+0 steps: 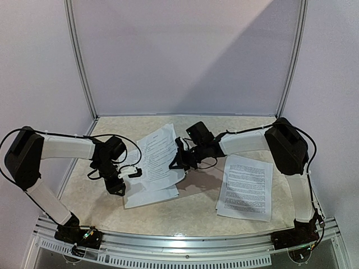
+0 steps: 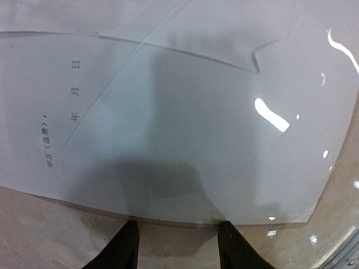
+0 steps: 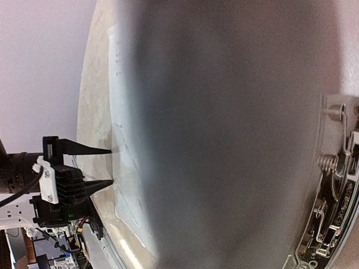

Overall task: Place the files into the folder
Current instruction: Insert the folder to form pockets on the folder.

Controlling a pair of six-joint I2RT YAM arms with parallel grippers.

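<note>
A white printed sheet of the files is tilted up at the table's middle. My right gripper is at its right edge and holds it. In the right wrist view that sheet is a dark blur hiding my fingers. More white sheets lie flat beneath it. Another stack of files lies at the right. A silver metal clip shows at the right edge. I see a see-through tan folder cover. My left gripper is open and empty at the edge of a glossy clear layer lying over printed paper.
The beige tabletop is fenced by a metal rail in front and pale walls behind and beside. The left gripper's open fingers also show in the right wrist view, at the sheets' edge.
</note>
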